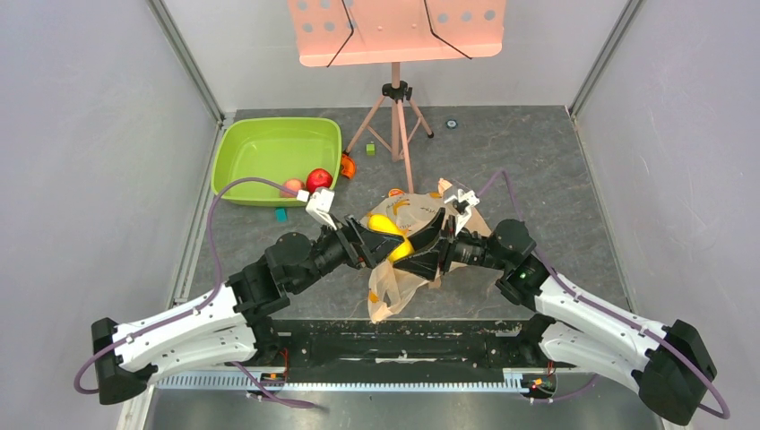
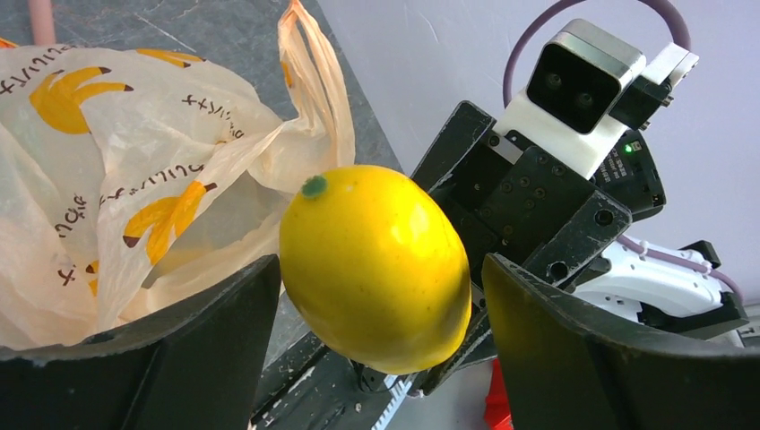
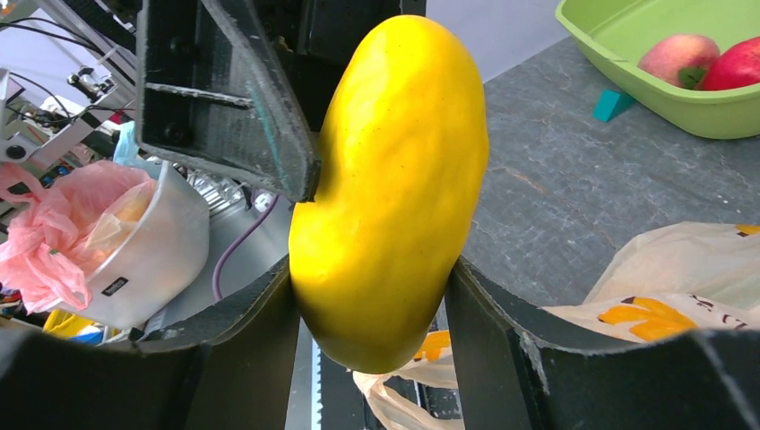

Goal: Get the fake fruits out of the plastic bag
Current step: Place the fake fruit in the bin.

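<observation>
Glossy yellow fruit (image 2: 376, 269); apparently plastic bag (image 2: 134, 179)

oblong fruit (image 1: 385, 226) between left gripper (image 1: 372, 242) and right gripper (image 1: 421, 246), over bag (image 1: 394, 288), apple (image 1: 318, 179), peach (image 1: 291, 186) in tub (image 1: 269, 148)

Grey table (image 1: 538, 170): green tub (image 1: 269, 152) far-left, plastic bag (image 1: 394, 288) centre, tripod (image 1: 396, 121) behind, teal block (image 1: 281, 215) beside tub.

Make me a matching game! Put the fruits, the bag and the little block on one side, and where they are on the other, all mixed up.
Things:
1. yellow fruit
2. red apple
3. plastic bag
4. teal block

Places:
A. inside the green tub
B. on the table, just outside the tub
C. gripped between the right jaws
D. crumpled on the table

Pairs: 1-C, 2-A, 3-D, 4-B
</observation>
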{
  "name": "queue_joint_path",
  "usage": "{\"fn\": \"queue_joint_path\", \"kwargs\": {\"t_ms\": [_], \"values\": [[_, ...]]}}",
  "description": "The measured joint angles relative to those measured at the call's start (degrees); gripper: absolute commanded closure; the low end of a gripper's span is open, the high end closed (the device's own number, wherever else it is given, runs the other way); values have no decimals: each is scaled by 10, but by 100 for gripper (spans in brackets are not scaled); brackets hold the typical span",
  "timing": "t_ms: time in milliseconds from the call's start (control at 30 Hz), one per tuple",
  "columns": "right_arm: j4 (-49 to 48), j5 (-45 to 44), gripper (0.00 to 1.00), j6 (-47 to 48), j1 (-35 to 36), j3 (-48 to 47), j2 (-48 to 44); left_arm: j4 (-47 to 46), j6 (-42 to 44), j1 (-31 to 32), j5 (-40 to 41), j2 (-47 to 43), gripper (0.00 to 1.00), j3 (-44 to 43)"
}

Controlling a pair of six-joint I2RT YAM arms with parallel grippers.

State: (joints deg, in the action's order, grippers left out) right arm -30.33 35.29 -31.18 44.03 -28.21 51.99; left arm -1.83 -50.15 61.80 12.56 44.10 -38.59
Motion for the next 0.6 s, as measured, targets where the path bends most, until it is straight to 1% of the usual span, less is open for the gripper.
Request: {"fn": "queue_joint_path", "kwargs": {"t_ms": [200, 233, 267, 300, 367, 433, 500, 600], "values": [[-9, 7, 54, -3, 0, 0, 0, -17, -9, 0, -6, 0, 48, 5], [-10, 7, 51, -3, 0, 1, 0, -18, -9, 0, -6, 0, 52, 5], [-10, 7, 45, -2, 0, 1, 0, -18, -10, 0, -6, 0, 56, 6], [-10, 7, 36, -2, 0, 1, 0, -18, -10, 0, -6, 0, 60, 6], [-9, 5, 24, 2, 0, 1, 0, -17, -10, 0, -5, 0, 66, 6], [-1, 0, 15, 9, 0, 1, -2, -13, -8, 0, -3, -1, 69, 6], [17, -12, 9, 20, 0, 1, -8, 3, -3, -3, 9, -1, 72, 3], [61, -49, 4, 42, 0, 0, -29, 46, 10, -14, 41, -1, 75, -13]]}}
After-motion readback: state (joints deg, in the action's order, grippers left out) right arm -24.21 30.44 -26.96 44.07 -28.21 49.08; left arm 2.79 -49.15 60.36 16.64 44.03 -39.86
